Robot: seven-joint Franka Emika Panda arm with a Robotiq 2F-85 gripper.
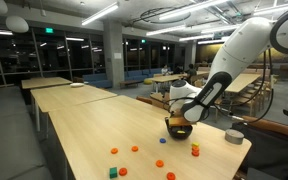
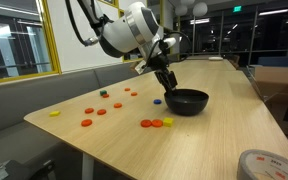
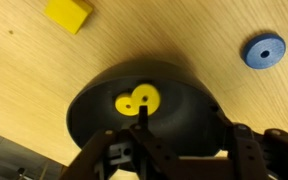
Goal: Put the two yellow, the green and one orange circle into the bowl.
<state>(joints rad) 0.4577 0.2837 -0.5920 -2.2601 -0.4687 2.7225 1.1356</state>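
My jaws hang above the bowl (image 3: pixel 184 100); they are partly open and opening. Yellow circles (image 3: pixel 138 99) lie inside, blue circle (image 3: pixel 263 51) beside.

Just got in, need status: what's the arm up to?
The gripper hangs over the bowl, fingers open and empty. Yellow, possibly two overlapping discs, lies in the bowl. Orange discs sit out on the table, with a blue disc beside the bowl.
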